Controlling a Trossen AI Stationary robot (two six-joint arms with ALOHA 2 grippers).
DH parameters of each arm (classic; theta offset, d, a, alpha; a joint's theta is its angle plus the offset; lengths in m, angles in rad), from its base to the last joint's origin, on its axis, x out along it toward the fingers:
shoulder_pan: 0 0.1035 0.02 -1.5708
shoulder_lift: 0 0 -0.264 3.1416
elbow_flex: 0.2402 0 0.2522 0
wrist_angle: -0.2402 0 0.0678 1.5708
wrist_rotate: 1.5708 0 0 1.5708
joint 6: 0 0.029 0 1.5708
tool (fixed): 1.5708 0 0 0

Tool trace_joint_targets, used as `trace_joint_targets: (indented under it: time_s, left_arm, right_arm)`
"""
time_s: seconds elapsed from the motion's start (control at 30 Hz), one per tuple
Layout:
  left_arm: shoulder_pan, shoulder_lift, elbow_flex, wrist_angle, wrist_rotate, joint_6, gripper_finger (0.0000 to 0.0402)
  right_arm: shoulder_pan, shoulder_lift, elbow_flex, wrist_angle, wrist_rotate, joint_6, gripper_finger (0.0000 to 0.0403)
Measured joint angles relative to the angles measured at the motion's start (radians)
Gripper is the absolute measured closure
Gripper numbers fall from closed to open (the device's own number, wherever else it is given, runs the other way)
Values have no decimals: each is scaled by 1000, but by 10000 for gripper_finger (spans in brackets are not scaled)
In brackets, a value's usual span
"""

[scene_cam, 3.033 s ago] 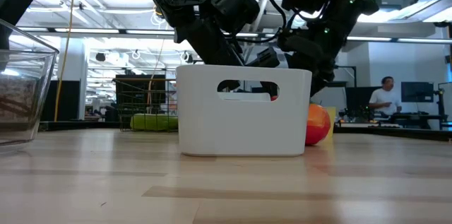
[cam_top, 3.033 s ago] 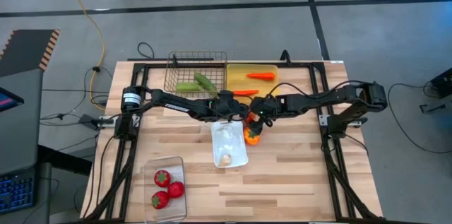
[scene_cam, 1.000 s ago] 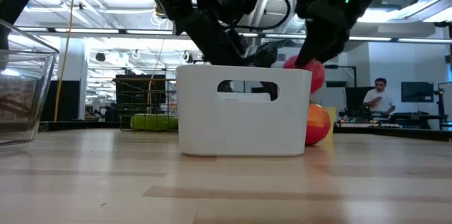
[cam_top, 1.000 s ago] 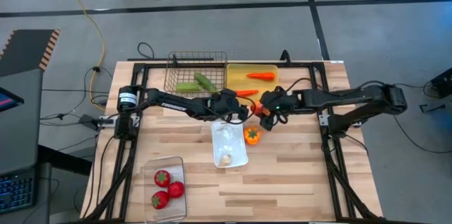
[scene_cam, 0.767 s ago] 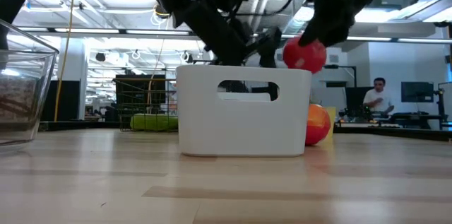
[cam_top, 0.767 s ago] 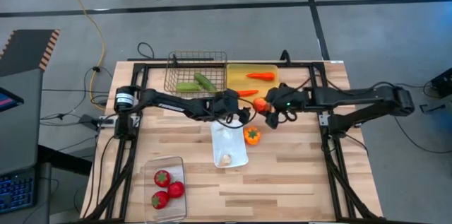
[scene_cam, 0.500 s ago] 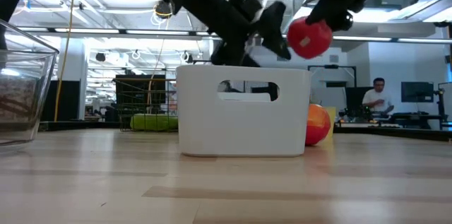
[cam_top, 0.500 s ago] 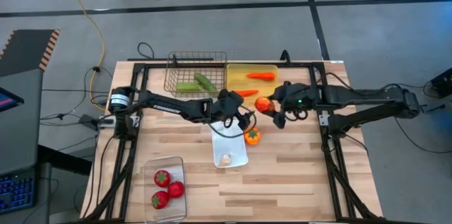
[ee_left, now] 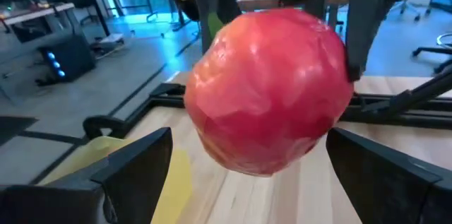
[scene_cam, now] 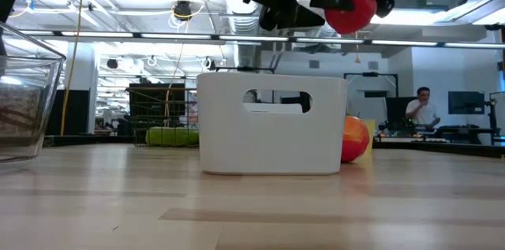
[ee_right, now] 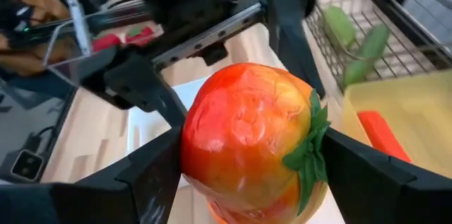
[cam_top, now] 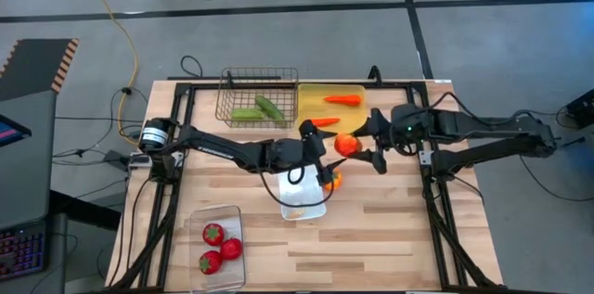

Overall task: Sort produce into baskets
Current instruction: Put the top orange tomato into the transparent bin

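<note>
My right gripper (cam_top: 358,144) is shut on an orange-red pepper (cam_top: 346,144), high above the table between the yellow tray (cam_top: 358,90) and the white tray (cam_top: 320,210); in the low view the pepper (scene_cam: 349,7) hangs well above the white tray (scene_cam: 272,124). My left gripper (cam_top: 323,155) is open and faces the pepper (ee_left: 268,90) from the table's left, one finger on either side of it; I cannot tell whether they touch it. A second pepper (cam_top: 331,181) rests on the table against the white tray's right side. My right gripper pinches the pepper's two opposite sides (ee_right: 194,160) between its two fingers. The fingers come slanting down from the table's right. The pepper is lifted clear of the table, its green stem end (ee_right: 311,146) turned to one side.
The wire basket (cam_top: 232,99) at the far edge holds two green cucumbers (cam_top: 260,108). The yellow tray holds two carrots (cam_top: 343,100). The white tray holds garlic (cam_top: 295,209). The clear tub (cam_top: 237,212) at the near left holds three red fruits (cam_top: 215,248).
My right gripper has risen high above the white tray with the pepper and drawn back toward the table's right. My left gripper has risen too, moved toward the table's right, and turned to face the pepper.
</note>
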Motion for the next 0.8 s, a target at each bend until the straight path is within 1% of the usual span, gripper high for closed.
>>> trace_joint_targets:
  time_s: [0.13, 0.27, 0.4, 0.6, 0.7, 0.8]
  left_arm:
    - [-1, 0, 0, -1, 12, -29, 40]
    - [0, 0, 0, 17, 85, -39, 40]
    - [0, 0, 0, 52, 89, -36, 40]
    - [0, 2, -1, 91, 89, -21, 41]
    - [-1, 2, -1, 93, 87, -22, 54]
    - [0, 4, -3, 91, 86, -22, 81]
  right_arm:
    - [6, 2, 0, 32, -31, -44, 72]
    - [18, 2, 0, 61, -32, -87, 72]
    - [39, 3, 0, 85, -33, -130, 72]
    - [46, 8, 2, 90, -31, -133, 71]
    - [45, 19, 2, 90, -31, -130, 69]
    - [45, 28, 2, 88, -31, -130, 63]
